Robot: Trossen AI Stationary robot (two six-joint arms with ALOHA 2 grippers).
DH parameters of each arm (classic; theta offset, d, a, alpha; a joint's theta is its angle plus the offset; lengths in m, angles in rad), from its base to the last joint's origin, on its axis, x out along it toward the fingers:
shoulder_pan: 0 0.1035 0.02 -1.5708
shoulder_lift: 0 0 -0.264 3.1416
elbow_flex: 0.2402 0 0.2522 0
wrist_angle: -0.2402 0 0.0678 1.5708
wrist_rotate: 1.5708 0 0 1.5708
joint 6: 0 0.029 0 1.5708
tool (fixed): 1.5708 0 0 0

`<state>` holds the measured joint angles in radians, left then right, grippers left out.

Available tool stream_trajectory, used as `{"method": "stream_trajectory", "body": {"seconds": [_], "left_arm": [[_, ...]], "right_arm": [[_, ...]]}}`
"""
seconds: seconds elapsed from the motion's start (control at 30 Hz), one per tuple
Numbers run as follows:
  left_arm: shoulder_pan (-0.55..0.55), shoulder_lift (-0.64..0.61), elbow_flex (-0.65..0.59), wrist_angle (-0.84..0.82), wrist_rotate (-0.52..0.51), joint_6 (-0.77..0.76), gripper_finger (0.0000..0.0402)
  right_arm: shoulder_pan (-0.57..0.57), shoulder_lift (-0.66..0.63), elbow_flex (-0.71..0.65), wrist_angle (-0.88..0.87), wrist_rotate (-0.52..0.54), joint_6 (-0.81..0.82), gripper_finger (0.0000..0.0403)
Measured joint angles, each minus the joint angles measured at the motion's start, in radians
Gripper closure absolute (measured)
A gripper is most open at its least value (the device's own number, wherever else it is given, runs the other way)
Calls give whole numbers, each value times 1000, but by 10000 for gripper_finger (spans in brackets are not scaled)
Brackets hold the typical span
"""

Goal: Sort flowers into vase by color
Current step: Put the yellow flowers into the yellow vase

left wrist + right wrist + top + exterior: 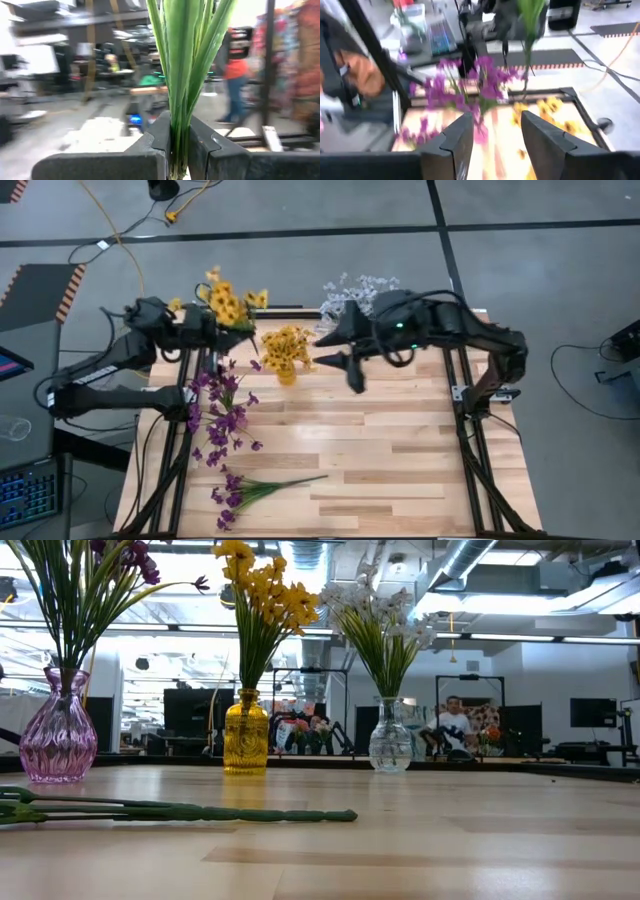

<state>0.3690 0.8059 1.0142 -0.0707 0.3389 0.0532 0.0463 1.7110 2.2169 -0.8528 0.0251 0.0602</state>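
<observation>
Left gripper clamped on a yellow flower spray's green stems at table's 11 o'clock. Right gripper spread, empty, near 12 o'clock by the yellow glass vase. 1 purple spray lies on the wooden table at 7 o'clock.

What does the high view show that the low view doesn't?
Only the high view shows the arms: the left gripper shut on a yellow spray at the table's far-left edge, the right gripper open, holding nothing, near the yellow vase's flowers. Only the low view shows all the vases themselves: purple, yellow and clear, plus a seated person behind. Both show a purple spray lying on the table.
</observation>
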Motion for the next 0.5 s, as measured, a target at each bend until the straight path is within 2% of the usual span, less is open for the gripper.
{"method": "stream_trajectory", "body": {"seconds": [0.1, 0.23, 0.33, 0.5], "left_arm": [[57, -27, 0, -17, -41, 37, 381], [146, -45, 0, -31, -48, 42, 381], [209, -48, 0, -40, -39, 36, 381], [299, -47, -35, -70, 29, 4, 381]], "right_arm": [[24, -16, 1, -70, 76, -20, 213], [72, 9, -15, -140, 266, -43, 213], [100, 13, -90, -137, 366, -37, 213], [127, -8, -274, -78, 464, 66, 213]]}}
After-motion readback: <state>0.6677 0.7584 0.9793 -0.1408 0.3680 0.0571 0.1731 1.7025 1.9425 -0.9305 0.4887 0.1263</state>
